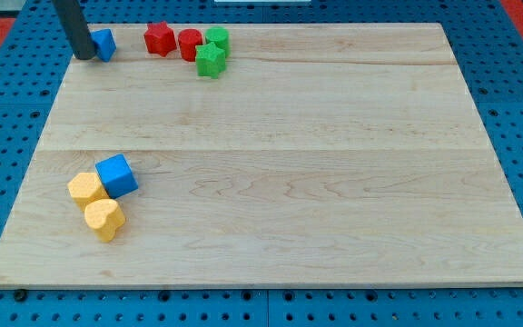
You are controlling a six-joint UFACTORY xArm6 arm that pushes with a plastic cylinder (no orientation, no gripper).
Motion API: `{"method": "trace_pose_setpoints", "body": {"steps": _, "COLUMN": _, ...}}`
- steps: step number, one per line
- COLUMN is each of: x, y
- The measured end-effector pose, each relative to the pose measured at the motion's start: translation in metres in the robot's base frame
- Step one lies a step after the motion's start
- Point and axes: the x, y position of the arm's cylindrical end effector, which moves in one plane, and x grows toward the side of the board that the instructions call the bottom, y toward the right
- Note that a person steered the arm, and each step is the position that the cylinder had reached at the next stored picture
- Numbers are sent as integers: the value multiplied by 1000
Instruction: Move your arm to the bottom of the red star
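The red star (159, 38) sits near the view's top, left of centre, on the wooden board (289, 182). A red cylinder (190, 44) stands just right of it. My tip (85, 56) is at the view's top left, touching the left side of a blue block (105, 44). The tip is well left of the red star and slightly lower than it in the view. The rod rises out of the view's top.
A green cylinder (217, 39) and a green star (210, 61) cluster right of the red cylinder. At the lower left sit a blue cube (116, 175), a yellow block (86, 189) and a yellow heart-like block (103, 219). Blue pegboard surrounds the board.
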Motion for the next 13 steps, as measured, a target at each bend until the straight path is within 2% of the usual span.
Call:
{"method": "trace_pose_setpoints", "body": {"steps": 3, "x": -26, "y": 30}}
{"method": "trace_pose_setpoints", "body": {"steps": 6, "x": 0, "y": 25}}
{"method": "trace_pose_setpoints", "body": {"steps": 8, "x": 81, "y": 25}}
{"method": "trace_pose_setpoints", "body": {"steps": 13, "x": 88, "y": 35}}
